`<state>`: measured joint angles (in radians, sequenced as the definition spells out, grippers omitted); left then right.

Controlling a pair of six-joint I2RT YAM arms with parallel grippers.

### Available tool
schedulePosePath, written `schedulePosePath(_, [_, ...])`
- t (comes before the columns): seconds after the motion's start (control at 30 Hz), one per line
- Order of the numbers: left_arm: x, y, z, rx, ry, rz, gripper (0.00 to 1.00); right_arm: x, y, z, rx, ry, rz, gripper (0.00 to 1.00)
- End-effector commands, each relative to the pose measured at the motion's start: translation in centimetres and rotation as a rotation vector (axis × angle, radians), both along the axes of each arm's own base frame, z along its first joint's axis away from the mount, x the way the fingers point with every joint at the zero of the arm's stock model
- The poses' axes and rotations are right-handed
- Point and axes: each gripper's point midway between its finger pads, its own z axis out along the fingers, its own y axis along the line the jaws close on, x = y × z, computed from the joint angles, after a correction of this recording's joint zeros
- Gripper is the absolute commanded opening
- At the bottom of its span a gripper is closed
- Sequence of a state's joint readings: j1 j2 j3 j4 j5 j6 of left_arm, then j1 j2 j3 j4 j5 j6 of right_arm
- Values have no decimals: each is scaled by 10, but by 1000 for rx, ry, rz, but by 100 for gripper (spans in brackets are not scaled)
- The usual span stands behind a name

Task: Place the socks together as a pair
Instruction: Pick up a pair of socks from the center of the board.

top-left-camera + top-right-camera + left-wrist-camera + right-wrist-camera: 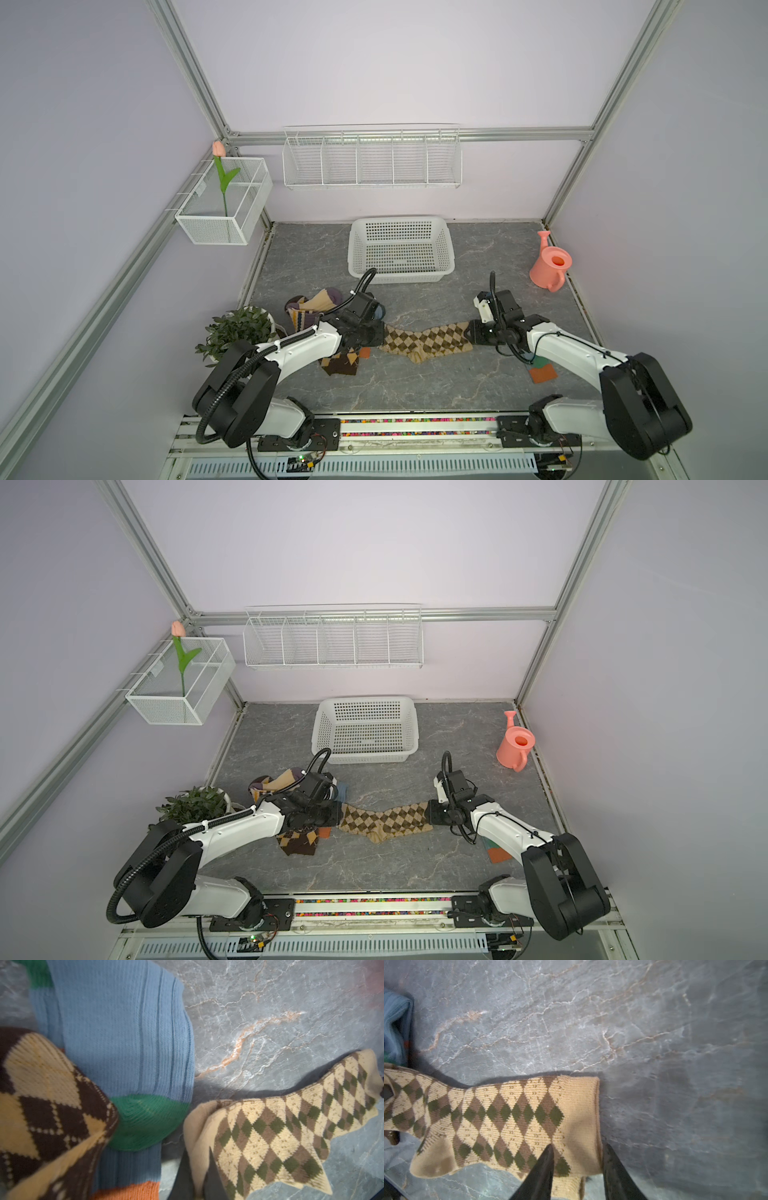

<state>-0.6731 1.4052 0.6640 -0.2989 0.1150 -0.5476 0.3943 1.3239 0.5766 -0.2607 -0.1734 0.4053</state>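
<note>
A tan-brown argyle sock (424, 343) (386, 823) lies stretched across the table's middle between both arms. My left gripper (380, 334) (198, 1167) is shut on its plain tan toe end. My right gripper (471, 332) (578, 1147) stands open astride the cuff (581, 1118), one finger on the knit and one at the cuff's edge. A second tan layer peeks out beneath. Under the left arm lie a dark brown-yellow argyle sock (338, 363) (41, 1105) and a blue sock with green heel (124, 1043). Striped socks (311, 307) are heaped behind it.
A blue-green sock with orange cuff (542, 370) lies under the right arm. A white plastic basket (446, 253) stands at the back centre, a pink watering can (550, 266) at the back right, and a potted plant (237, 332) at the left edge. Wire racks (372, 162) hang on the wall.
</note>
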Motion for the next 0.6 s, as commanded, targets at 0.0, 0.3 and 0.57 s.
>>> schedulePosePath(0.0, [1, -5, 0, -37, 3, 9, 0, 5, 16, 5, 99, -14, 15, 30])
schedulePosePath(0.3, [1, -2, 1, -36, -7, 20, 0, 1, 15, 42, 113, -87, 24, 7])
schedulePosePath(0.57, [4, -1, 3, -28, -22, 26, 0, -28, 33, 95, 251, -133, 85, 7])
